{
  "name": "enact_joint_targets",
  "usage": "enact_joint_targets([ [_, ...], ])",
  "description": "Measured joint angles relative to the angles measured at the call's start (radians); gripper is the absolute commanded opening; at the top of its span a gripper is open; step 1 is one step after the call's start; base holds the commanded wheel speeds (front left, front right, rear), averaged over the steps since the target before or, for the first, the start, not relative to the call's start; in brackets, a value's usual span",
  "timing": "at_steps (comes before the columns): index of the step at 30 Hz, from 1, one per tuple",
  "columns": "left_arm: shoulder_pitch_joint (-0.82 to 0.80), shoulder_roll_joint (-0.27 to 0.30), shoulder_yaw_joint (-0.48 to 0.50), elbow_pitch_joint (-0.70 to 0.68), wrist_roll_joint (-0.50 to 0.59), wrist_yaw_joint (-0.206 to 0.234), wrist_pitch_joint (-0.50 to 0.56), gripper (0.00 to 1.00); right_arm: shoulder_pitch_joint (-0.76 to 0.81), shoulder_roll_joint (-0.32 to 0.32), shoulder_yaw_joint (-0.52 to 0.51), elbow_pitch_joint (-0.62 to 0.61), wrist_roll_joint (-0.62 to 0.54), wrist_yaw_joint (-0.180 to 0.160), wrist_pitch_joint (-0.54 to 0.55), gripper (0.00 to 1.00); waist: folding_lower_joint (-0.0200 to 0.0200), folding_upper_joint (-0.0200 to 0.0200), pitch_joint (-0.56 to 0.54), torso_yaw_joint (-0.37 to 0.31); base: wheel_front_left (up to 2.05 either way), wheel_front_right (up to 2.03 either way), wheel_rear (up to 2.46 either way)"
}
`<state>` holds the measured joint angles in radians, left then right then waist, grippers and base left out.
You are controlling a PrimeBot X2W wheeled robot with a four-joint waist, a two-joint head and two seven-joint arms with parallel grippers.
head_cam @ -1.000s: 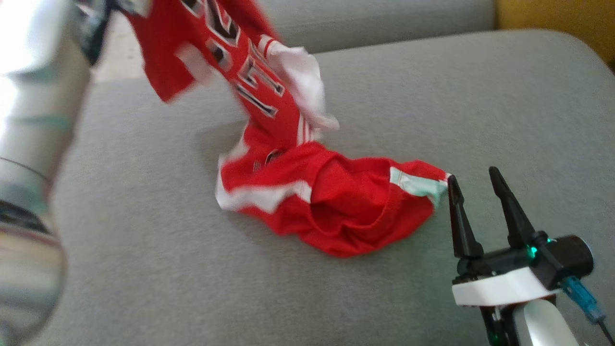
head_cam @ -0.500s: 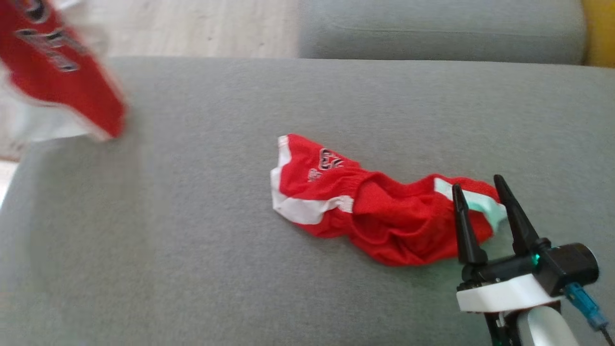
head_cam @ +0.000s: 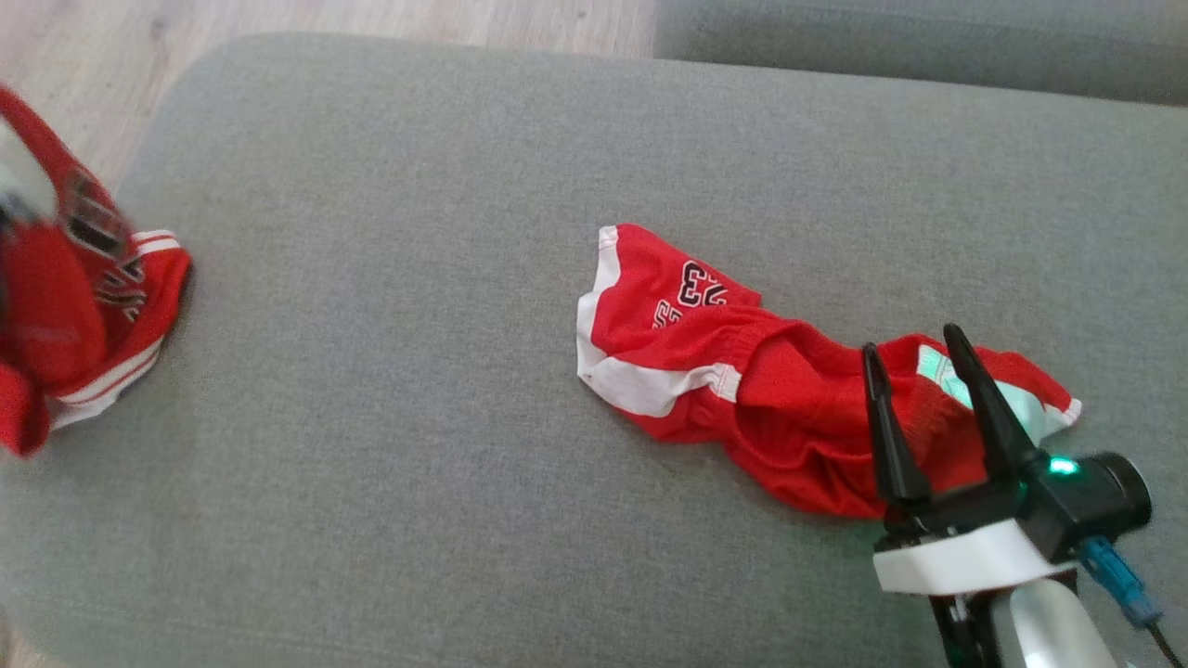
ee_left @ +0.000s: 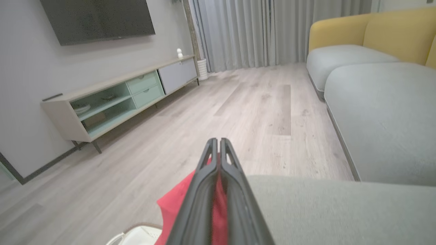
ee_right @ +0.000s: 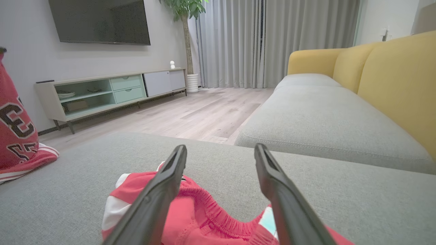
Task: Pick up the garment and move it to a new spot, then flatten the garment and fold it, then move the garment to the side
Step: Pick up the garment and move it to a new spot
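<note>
- Left fingers [ee_left: 218, 149]: pressed fully together, with red cloth pinched between them. That cloth is the jersey [head_cam: 65, 315]. You hold it by a narrow pinch at one place, and the rest hangs below, its hem on the cushion.
- Right fingers [head_cam: 910, 341]: spread wide and holding nothing. They hover just over the right end of the red shorts [head_cam: 742, 371], tips pointing away from you.
- Jersey, location: at the far left rim of the grey sofa cushion [head_cam: 418, 232], beside the wooden floor [head_cam: 93, 56]. In the right wrist view its striped hem rests on the cushion while the upper part stands upright. This fits a garment suspended from one point, not one laid down.
- The jersey is blurred in the head view, so I cannot tell which part you have pinched.
- Shorts: crumpled, mid-right on the cushion, well apart from the jersey. Judgement: you hold the jersey out left to give it its own bare patch for flattening.
- Progress, as judged: the relocation step is in hand; flattening and folding are not yet done.
- Risk: the jersey sits close to the cushion's edge, and if you release it here, part may slide to the floor.
</note>
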<state>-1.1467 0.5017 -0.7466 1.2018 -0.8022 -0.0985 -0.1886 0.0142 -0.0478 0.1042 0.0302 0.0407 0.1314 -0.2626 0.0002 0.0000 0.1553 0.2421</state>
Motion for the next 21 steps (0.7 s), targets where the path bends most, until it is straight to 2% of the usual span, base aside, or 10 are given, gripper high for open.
enact_joint_targets([
  [8, 0.298, -0.096, 0.035, 0.024, -0.090, -0.017, -0.036, 0.00, -0.019, -0.001, 0.011, 0.006, -0.007, 0.000, 0.000, 1.00, 0.0000, 0.0000, 0.005, -0.028, 0.00, 0.00, 0.00],
  [15, 0.414, -0.160, 0.044, 0.015, -0.122, -0.025, -0.052, 0.00, -0.009, -0.001, 0.012, 0.014, -0.007, 0.000, 0.000, 1.00, -0.0002, 0.0000, -0.028, -0.045, 0.00, 0.00, 0.00],
  [16, 0.425, -0.167, 0.043, 0.015, -0.122, -0.025, -0.052, 0.22, -0.003, -0.001, 0.012, 0.016, -0.007, 0.000, 0.000, 1.00, -0.0002, 0.0000, -0.035, -0.048, 0.00, 0.00, 0.00],
  [17, 0.435, -0.171, 0.041, 0.012, -0.119, -0.025, -0.054, 1.00, 0.002, -0.001, 0.013, 0.020, -0.006, 0.000, 0.000, 1.00, -0.0002, 0.0000, -0.042, -0.051, 0.00, 0.00, 0.00],
  [19, 0.443, -0.174, 0.042, -0.013, -0.100, -0.011, -0.060, 1.00, 0.004, -0.001, 0.014, 0.028, -0.002, 0.000, 0.000, 1.00, -0.0002, 0.0000, -0.058, -0.056, 0.00, 0.00, 0.00],
  [21, 0.443, -0.170, 0.067, -0.084, -0.067, 0.025, -0.060, 1.00, 0.005, -0.001, 0.015, 0.031, 0.004, 0.000, 0.000, 1.00, -0.0002, 0.0000, -0.076, -0.062, 0.00, 0.00, 0.00],
])
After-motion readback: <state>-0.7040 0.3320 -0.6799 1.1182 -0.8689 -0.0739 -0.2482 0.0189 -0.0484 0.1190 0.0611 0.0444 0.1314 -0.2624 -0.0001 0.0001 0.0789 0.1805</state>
